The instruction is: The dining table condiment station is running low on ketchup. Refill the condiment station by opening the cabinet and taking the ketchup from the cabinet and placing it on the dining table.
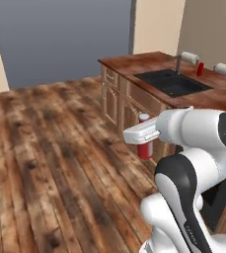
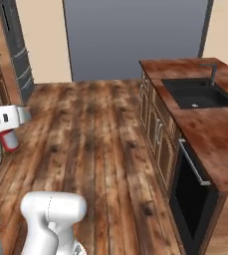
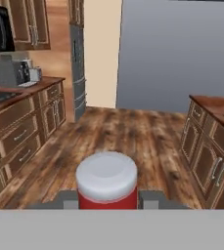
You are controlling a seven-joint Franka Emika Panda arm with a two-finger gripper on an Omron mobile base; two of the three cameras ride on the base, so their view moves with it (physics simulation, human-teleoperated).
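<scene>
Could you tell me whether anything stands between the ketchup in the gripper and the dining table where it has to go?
Nothing visible does. The gripper holds the ketchup above bare wood floor, beside the dining table. On the tabletop sit a sink, a faucet and a red bottle, with bare wood around them.

Worn wood-plank floor [image 1: 60, 148] throughout, streaked dark and light. Beyond it, a large flat grey-blue wall panel [image 2: 135, 35] flanked by cream walls [image 1: 156, 24]. Brown base cabinets [image 3: 20, 132] under a counter along the hand view's left edge, small grey appliances [image 3: 15, 71] on top.
</scene>
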